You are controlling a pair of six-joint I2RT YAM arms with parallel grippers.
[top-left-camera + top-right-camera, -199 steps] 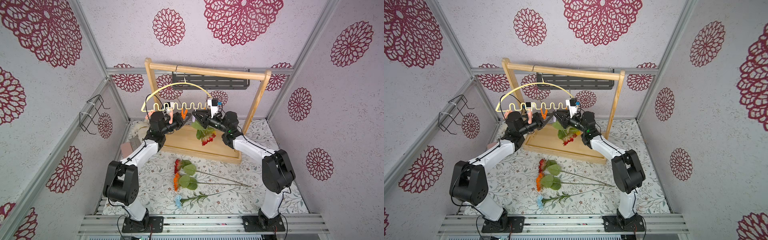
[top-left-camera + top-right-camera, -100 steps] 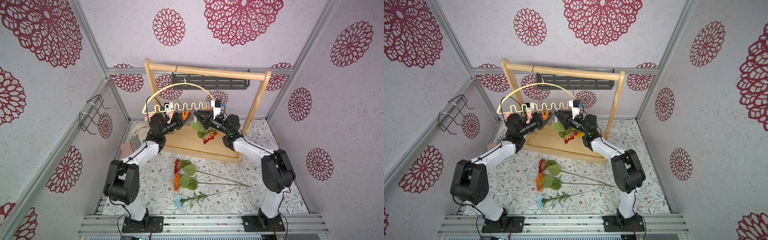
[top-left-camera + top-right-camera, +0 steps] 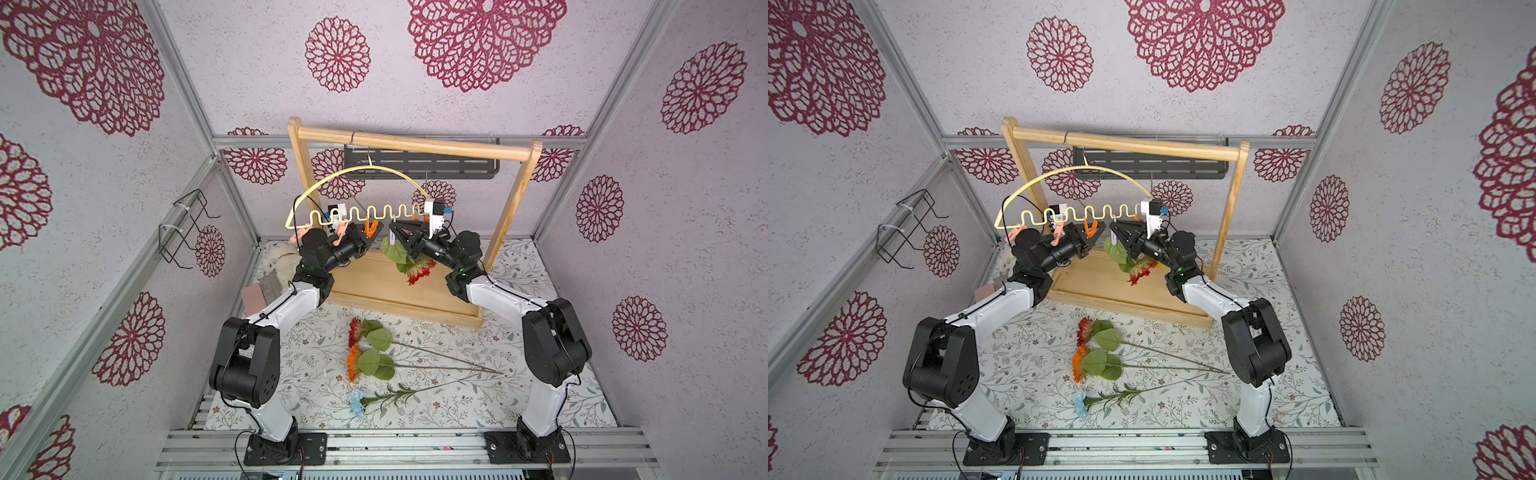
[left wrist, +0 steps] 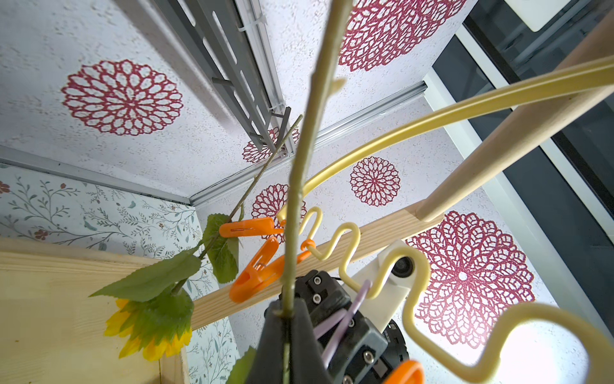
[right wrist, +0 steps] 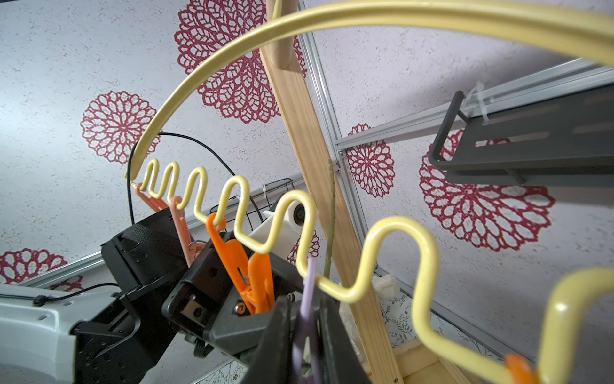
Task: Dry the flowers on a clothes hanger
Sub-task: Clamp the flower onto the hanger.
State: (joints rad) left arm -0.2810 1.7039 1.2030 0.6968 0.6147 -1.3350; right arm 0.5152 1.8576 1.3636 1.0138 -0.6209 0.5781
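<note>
Flower stem [image 4: 296, 179] within the left hand [image 4: 286, 309]

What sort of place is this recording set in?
Probably a staged robot test cell, not a home: wallpapered panels in an aluminium frame, two arms bolted to a metal rail, a wooden rack holding a clothes hanger.

Your left arm [image 3: 291, 305] and right arm [image 3: 500, 300] match: white shells, black joints, thin black cables [image 3: 296, 204], white wrist-camera mounts [image 3: 433, 212]; left gripper [image 3: 372, 235] black, silver screws [image 4: 317, 281].
</note>
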